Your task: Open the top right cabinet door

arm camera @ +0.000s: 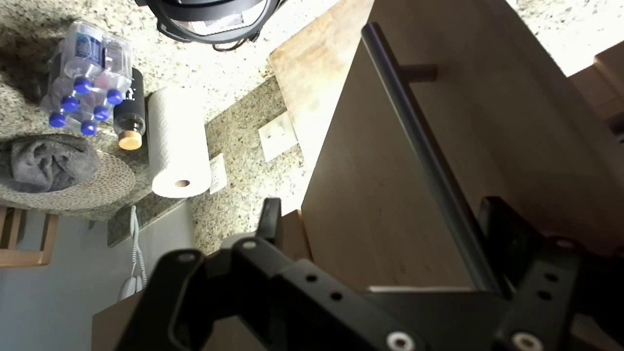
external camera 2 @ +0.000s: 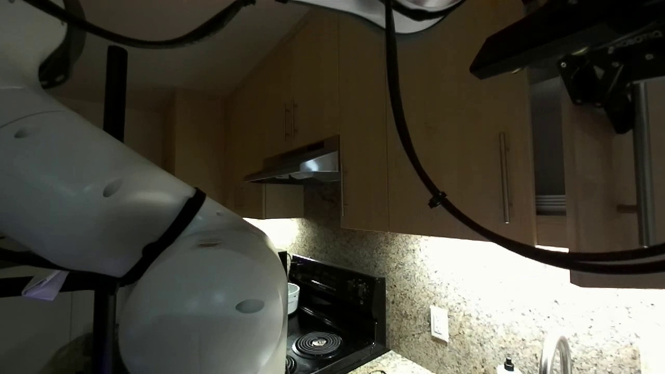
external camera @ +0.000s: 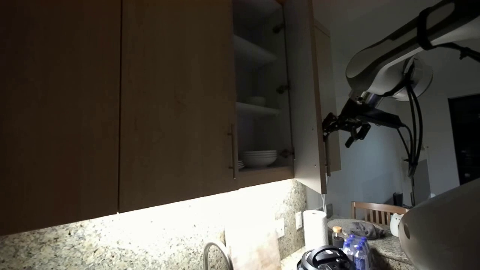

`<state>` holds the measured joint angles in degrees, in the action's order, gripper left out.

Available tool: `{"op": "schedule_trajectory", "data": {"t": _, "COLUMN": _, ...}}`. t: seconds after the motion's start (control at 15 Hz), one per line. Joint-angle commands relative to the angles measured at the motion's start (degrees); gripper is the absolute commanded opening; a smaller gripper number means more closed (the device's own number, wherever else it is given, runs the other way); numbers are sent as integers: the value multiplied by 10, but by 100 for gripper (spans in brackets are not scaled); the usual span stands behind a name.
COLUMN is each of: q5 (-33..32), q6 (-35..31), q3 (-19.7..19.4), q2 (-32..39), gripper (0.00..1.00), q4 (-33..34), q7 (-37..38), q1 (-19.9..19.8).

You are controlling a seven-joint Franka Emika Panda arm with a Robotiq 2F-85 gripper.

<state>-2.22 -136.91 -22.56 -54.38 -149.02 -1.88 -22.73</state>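
The top right cabinet door (external camera: pixel 304 112) stands swung wide open, and the shelves behind it are exposed. Its outer face shows in an exterior view (external camera 2: pixel 595 218) and in the wrist view (arm camera: pixel 370 195). Its slim metal handle (arm camera: pixel 424 141) runs diagonally through the wrist view, and it also shows in an exterior view (external camera 2: pixel 644 176). My gripper (external camera: pixel 337 139) is at the outer side of the door, near the handle's upper end. In the wrist view the jaws (arm camera: pixel 385 214) are wide apart. One finger is close beside the handle; I cannot tell whether it touches. The other finger is well away.
Wider closed door panels (external camera: pixel 176 97) adjoin the opening. White bowls (external camera: pixel 258 158) sit on the bottom shelf. Below are a paper towel roll (arm camera: pixel 178 141), water bottles (arm camera: pixel 87 83), a dark bottle (arm camera: pixel 130 107) and a black appliance (arm camera: pixel 209 19). A cable (external camera 2: pixel 436 197) hangs from the arm.
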Motion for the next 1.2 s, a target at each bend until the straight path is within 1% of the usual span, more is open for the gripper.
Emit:
{"op": "schedule_trajectory", "data": {"t": 0.0, "q5": -8, "q6": 4, "q3": -27, "q2": 35, "gripper": 100, "q4": 73, "q7": 0, "q1": -37}}
{"op": "schedule_trajectory", "data": {"t": 0.13, "q5": 13, "q6": 28, "q3": -39, "q2": 39, "gripper": 100, "q4": 87, "q7": 2, "q1": -20}}
{"op": "schedule_trajectory", "data": {"t": 0.27, "q5": 31, "q6": 52, "q3": -46, "q2": 41, "gripper": 100, "q4": 97, "q7": 11, "q1": -12}}
{"op": "schedule_trajectory", "data": {"t": 0.4, "q5": 48, "q6": 70, "q3": -53, "q2": 40, "gripper": 100, "q4": 106, "q7": 18, "q1": -9}}
{"op": "schedule_trajectory", "data": {"t": 0.53, "q5": 61, "q6": 74, "q3": -57, "q2": 34, "gripper": 100, "q4": 114, "q7": 26, "q1": -11}}
{"op": "schedule_trajectory", "data": {"t": 0.67, "q5": 70, "q6": 60, "q3": -54, "q2": 32, "gripper": 100, "q4": 117, "q7": 33, "q1": -17}}
{"op": "schedule_trajectory", "data": {"t": 0.93, "q5": 49, "q6": 39, "q3": -32, "q2": 31, "gripper": 100, "q4": 109, "q7": 47, "q1": -49}}
{"op": "schedule_trajectory", "data": {"t": 1.13, "q5": 40, "q6": 24, "q3": -15, "q2": 29, "gripper": 100, "q4": 116, "q7": 64, "q1": -71}}
